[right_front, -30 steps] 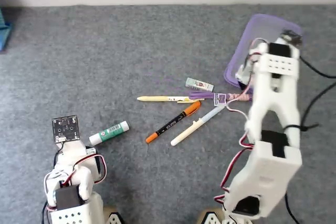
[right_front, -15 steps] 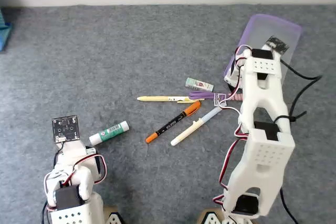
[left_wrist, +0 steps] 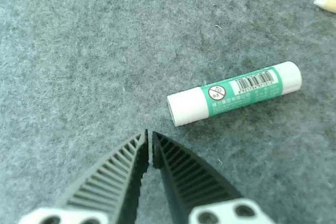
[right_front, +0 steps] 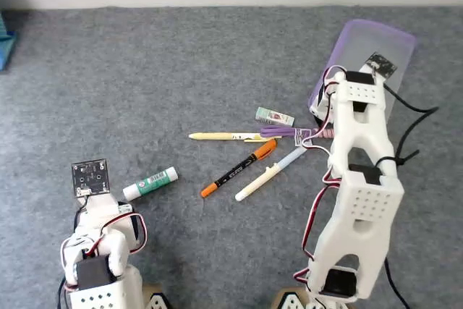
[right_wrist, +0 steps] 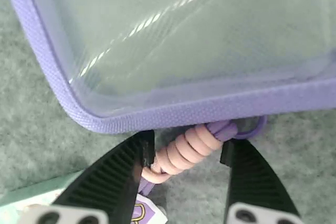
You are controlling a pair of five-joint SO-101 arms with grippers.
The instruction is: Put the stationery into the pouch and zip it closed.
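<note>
A clear pouch with purple trim (right_front: 370,40) lies at the back right of the grey mat. In the right wrist view my right gripper (right_wrist: 188,145) is open at the pouch's corner edge (right_wrist: 210,109), its jaws on either side of the pink coiled zip cord (right_wrist: 191,146). A yellow pen (right_front: 226,136), an orange marker (right_front: 239,168), a white and blue pen (right_front: 269,172), the zip cord's purple end (right_front: 278,131) and a small eraser (right_front: 275,116) lie mid-table. My left gripper (left_wrist: 148,136) is shut and empty, just short of the green and white glue stick (left_wrist: 233,93).
The left arm (right_front: 98,251) sits folded at the front left, with the glue stick (right_front: 150,182) beside it. The right arm (right_front: 362,171) stretches over the mat's right side to the pouch. A blue object (right_front: 3,41) shows at the far left edge.
The right arm has swung left and come down to the pouch's near corner. The left arm and the stationery have not moved.
</note>
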